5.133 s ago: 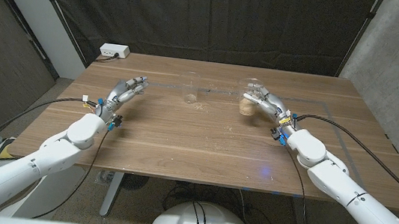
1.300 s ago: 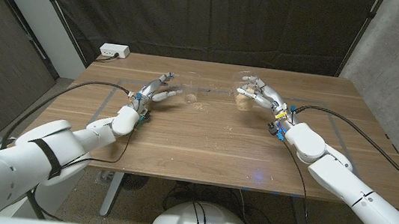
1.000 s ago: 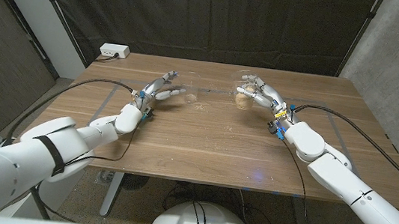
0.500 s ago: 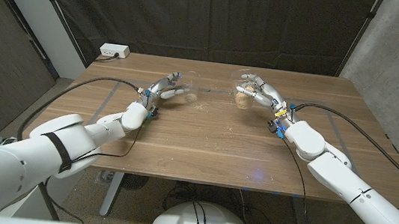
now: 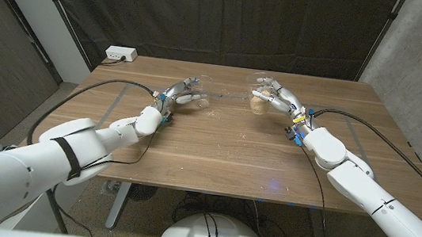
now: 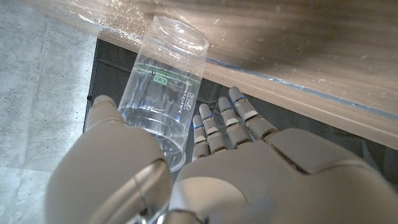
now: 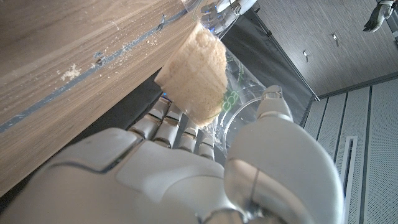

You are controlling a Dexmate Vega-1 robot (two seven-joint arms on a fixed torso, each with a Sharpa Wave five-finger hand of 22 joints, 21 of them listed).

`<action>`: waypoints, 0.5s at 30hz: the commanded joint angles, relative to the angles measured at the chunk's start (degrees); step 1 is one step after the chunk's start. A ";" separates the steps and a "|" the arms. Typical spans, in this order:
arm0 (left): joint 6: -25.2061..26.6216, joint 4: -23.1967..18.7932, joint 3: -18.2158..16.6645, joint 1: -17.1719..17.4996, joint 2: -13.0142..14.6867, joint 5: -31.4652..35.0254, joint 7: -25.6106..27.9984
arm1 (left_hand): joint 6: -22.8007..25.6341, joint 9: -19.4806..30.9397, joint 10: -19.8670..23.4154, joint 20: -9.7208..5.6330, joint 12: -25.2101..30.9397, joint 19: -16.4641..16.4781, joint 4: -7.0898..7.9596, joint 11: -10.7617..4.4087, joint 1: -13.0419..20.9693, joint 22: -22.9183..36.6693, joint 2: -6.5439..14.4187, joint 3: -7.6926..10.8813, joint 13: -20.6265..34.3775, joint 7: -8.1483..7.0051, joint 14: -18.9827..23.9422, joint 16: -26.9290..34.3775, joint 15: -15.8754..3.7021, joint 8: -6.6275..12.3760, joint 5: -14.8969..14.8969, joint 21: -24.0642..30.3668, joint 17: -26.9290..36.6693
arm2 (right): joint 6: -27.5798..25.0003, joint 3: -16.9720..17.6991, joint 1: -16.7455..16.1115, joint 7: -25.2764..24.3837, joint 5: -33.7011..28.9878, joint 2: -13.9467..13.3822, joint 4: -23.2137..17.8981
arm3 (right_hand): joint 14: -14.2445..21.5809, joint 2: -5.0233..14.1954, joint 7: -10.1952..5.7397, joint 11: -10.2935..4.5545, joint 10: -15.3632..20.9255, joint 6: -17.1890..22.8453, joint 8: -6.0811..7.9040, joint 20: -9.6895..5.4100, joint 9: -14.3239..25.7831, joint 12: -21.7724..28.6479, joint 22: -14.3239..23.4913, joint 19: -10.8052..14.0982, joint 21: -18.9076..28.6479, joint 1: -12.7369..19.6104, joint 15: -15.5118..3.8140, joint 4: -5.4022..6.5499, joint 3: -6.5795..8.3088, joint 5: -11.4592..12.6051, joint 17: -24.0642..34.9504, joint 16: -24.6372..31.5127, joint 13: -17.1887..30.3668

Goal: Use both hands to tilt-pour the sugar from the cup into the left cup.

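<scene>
Dark curtains back the wooden tabletop (image 5: 216,147). Over the last second the left robot hand (image 5: 179,93) has reached the empty cup (image 6: 163,102) and is open around it, thumb one side, fingers the other — the receiver isn't secured yet. The right robot hand (image 5: 275,99) grips the sugar cup (image 7: 205,87), lifted and slightly tilted — pouring seems next. Both arms stretch toward the far middle.

Glossy white arms, black cables, silver-grey left hand (image 5: 179,93) with blue-ringed fingers.
</scene>
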 commanded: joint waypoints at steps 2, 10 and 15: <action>1.96 0.22 -0.35 0.33 -2.21 -4.03 -2.43 | 2.28 0.78 2.60 -2.44 1.56 2.90 -0.47 -0.46 1.70 0.17 0.47 -0.46 0.58 -0.07 2.87 0.95 -5.13 1.52 0.59 0.97 0.47 | 1.00 0.61 -0.81 0.27 0.84 -0.56 0.42 | 0.68 0.42 0.15 0.16 0.59 0.22 0.38 -1.89 0.24 0.37 0.27 -0.11 0.55 -0.10 -10.05 0.05 0.08 0.24 0.31 -0.10 0.34; 0.86 0.26 -2.10 1.38 -3.21 -7.60 -5.18 | 5.41 1.61 5.79 -3.35 3.59 6.59 -1.11 -0.77 3.66 0.20 1.32 -0.67 1.29 -0.52 7.65 2.13 -6.51 3.67 1.02 2.25 1.01 | 1.15 0.87 -1.41 -0.12 0.96 -0.75 0.31 | 0.60 0.47 -0.15 -0.10 0.56 0.52 0.38 -2.09 0.38 0.26 0.24 -0.32 0.64 -0.19 -10.10 0.10 0.10 0.25 0.49 -0.31 0.66; -0.70 0.29 -3.44 2.23 -3.79 -9.36 -6.43 | 7.24 2.02 7.54 -3.60 4.72 8.79 -1.46 -0.92 4.73 0.17 1.72 -0.80 1.68 -0.78 10.26 2.70 -6.90 4.84 1.15 3.01 1.27 | 1.60 1.04 -1.85 -0.23 1.12 -0.86 0.45 | 0.58 0.43 -0.08 -0.07 0.69 0.66 0.34 -2.04 0.49 0.23 0.23 -0.39 0.76 -0.13 -10.05 0.04 0.12 0.25 0.71 -0.41 0.93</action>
